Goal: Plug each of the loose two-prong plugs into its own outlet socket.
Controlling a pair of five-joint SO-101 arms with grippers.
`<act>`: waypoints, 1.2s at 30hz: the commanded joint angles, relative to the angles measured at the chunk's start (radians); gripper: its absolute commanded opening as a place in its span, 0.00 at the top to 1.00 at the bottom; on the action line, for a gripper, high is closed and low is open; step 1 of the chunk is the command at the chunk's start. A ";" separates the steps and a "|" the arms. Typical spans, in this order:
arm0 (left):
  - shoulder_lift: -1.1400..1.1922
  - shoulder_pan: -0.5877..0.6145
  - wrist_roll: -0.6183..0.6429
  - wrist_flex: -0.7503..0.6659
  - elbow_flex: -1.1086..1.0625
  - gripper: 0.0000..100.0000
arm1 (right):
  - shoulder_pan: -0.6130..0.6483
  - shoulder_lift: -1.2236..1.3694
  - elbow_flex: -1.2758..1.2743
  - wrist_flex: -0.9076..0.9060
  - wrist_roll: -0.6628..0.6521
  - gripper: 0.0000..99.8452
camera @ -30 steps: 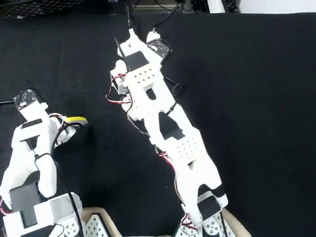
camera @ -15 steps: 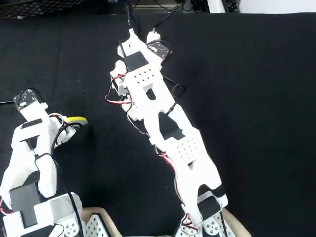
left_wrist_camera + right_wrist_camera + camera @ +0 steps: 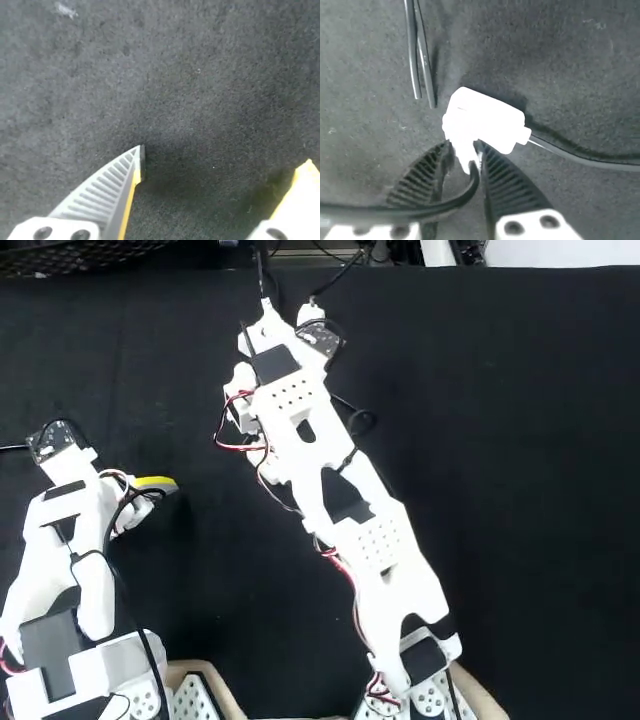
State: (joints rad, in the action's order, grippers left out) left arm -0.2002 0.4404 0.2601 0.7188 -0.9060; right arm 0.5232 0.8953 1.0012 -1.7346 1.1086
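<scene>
Seen from above, a black cloth-covered tabletop (image 3: 520, 440) carries two white robot arms. At the left, the left arm sits folded back near its base. Its left hand (image 3: 223, 156) hangs low over bare cloth with its fingers spread wide and nothing between them, well apart from the work, probably parked so that it does not get in the way.

Further right, the right arm stretches far across the middle of the tabletop toward the back edge. Its wrist camera shows the right hand (image 3: 465, 150) closed narrow on a small white plug (image 3: 464, 159). The two ribbed fingers (image 3: 507, 187) pinch the plug from either side. The plug's front end touches a white socket block (image 3: 487, 120) that lies flat on the cloth. Whether the prongs are fully seated cannot be told, since the block hides them. The grip on the plug's flanks looks chosen to keep it square to the block for pushing.

A black plug cord (image 3: 395, 210) loops back past the fingers. A second cord (image 3: 585, 155) leaves the block's far side. Two thin black wires (image 3: 418, 55) lie near the block.
</scene>
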 commanded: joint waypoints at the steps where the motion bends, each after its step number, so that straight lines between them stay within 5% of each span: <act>1: -0.035 0.002 0.008 -0.005 0.008 0.55 | -0.011 -0.008 -0.065 -0.032 0.000 0.99; 29: -0.035 -0.008 0.008 -0.005 0.008 0.55 | -0.009 -0.174 -0.283 0.095 0.014 0.99; 36: -0.035 -0.008 0.008 -0.005 0.008 0.55 | -0.031 -0.176 -0.136 0.038 -0.384 0.99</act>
State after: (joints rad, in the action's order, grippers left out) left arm -0.2002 0.4404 0.2601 0.7188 -0.9060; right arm 0.5140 0.7357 0.7603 -1.6655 0.9567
